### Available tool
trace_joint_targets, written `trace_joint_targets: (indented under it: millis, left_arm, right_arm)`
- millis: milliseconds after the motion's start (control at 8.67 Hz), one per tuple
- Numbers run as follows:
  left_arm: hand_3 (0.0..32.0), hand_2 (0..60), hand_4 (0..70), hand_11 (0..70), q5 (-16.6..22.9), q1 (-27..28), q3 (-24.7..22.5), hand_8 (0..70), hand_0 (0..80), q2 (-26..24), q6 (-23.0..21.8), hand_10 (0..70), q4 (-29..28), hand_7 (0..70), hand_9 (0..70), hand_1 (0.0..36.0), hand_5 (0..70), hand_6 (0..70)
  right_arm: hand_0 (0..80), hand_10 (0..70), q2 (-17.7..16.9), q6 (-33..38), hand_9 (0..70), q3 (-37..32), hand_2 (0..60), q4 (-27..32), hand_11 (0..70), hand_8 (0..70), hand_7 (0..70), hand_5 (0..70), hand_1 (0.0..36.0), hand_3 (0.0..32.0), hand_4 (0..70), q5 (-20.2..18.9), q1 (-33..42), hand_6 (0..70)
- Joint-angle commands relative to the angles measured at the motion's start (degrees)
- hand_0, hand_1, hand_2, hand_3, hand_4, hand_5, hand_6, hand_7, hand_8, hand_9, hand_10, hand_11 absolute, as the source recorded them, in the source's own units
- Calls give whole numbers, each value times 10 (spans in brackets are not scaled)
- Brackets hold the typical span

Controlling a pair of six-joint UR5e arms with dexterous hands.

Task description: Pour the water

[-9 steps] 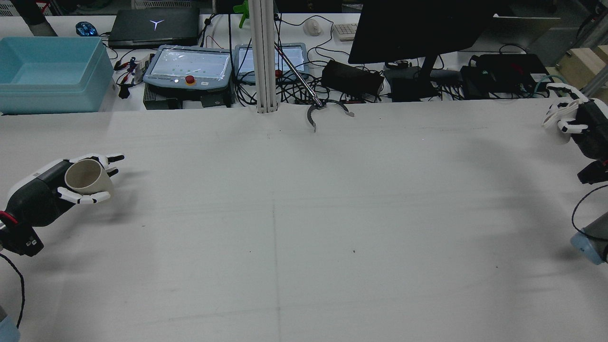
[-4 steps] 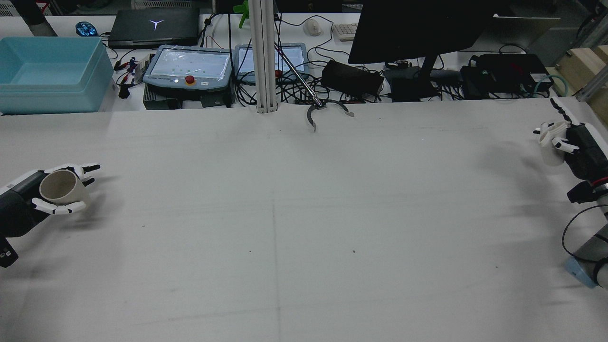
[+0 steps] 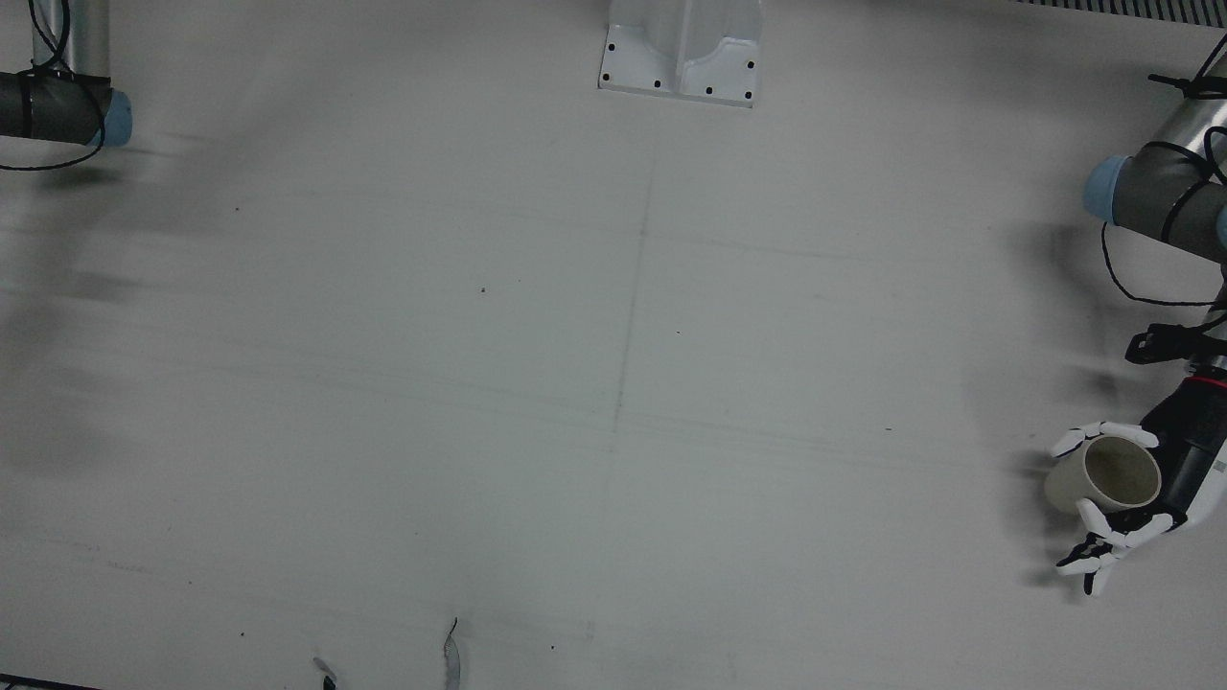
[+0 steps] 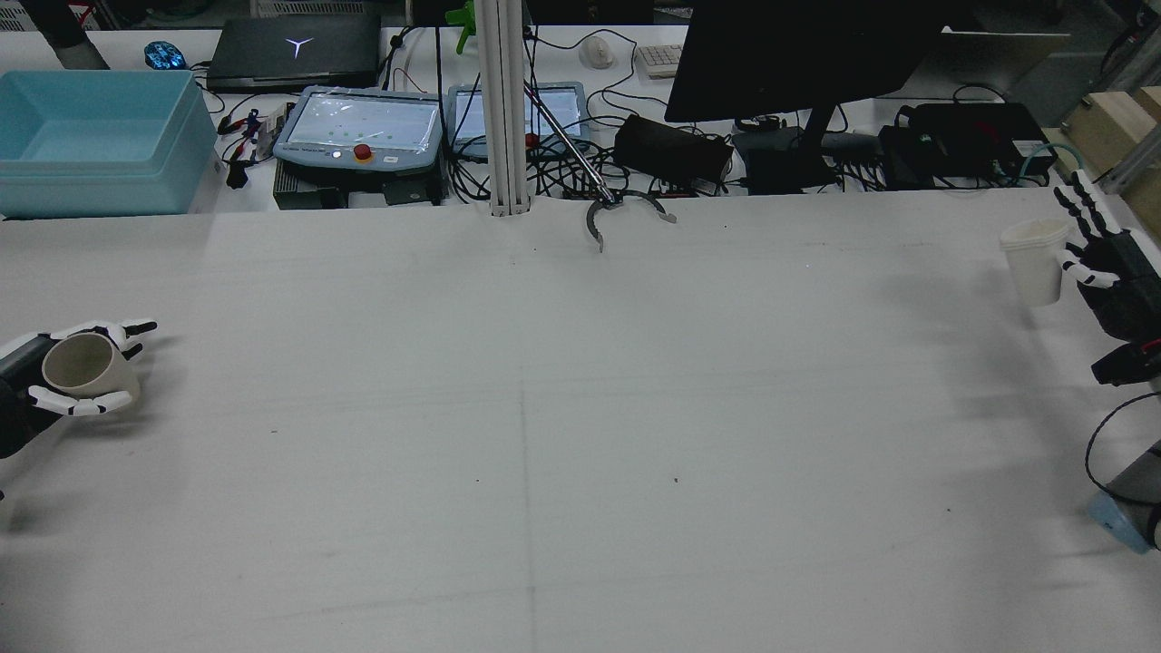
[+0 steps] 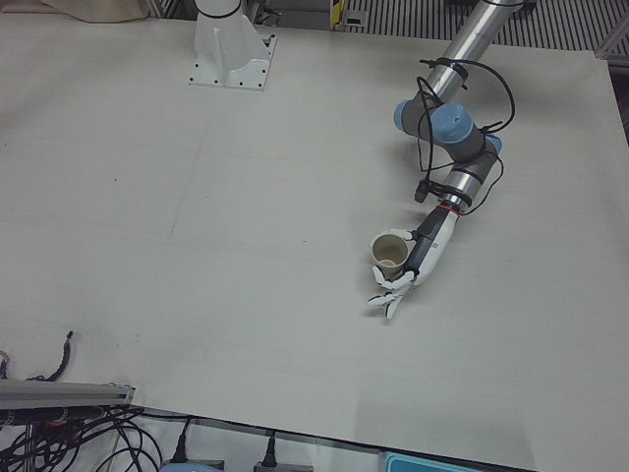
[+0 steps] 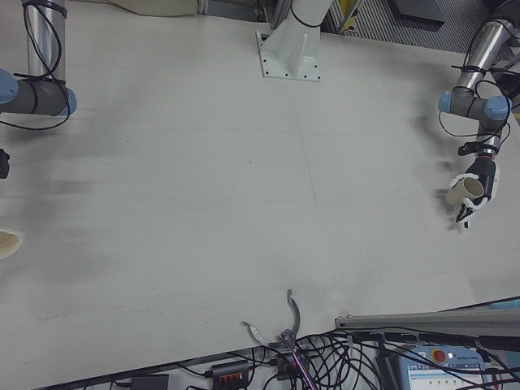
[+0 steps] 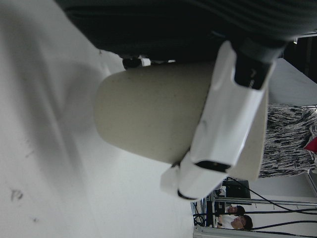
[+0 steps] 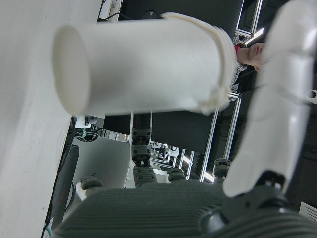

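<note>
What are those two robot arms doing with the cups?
Each arm is at its own far side of the big white table. The left robot hand holds a beige paper cup upright, fingers wrapped around it. The white paper cup is in the air by the right robot hand, whose fingers are spread; whether they grip it is unclear. The cups are far apart, so no pouring is happening now.

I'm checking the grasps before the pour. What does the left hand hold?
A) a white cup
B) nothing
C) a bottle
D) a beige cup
D: the left hand has its fingers wrapped around a beige cup at the table's left edge.
</note>
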Motion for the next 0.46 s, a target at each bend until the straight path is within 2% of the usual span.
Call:
trace_joint_targets:
  millis: [0, 115, 231, 346]
  left_arm:
    - [0, 0, 228, 26, 7, -11, 25, 19, 652, 0, 6, 3, -13, 121, 10, 232, 700, 130]
    - [0, 0, 260, 8, 7, -11, 28, 14, 626, 0, 6, 0, -14, 97, 5, 215, 240, 115]
    - [0, 0, 263, 0, 7, -11, 29, 10, 595, 0, 7, 0, -15, 76, 1, 200, 0, 102]
    - [0, 0, 237, 0, 7, -11, 29, 7, 566, 0, 6, 0, -15, 56, 0, 185, 0, 89]
  right_arm:
    - [515, 0, -2, 0, 0, 14, 8, -1, 0, 0, 0, 41, 190, 320, 0, 0, 4, 2]
    - [517, 0, -2, -1, 0, 16, 41, -1, 0, 0, 0, 42, 197, 320, 0, 0, 4, 11]
    - [522, 0, -2, -1, 0, 17, 59, -1, 0, 0, 0, 44, 205, 320, 0, 0, 4, 15]
    - [524, 0, -2, -2, 0, 24, 72, -2, 0, 0, 0, 45, 208, 320, 0, 0, 5, 18]
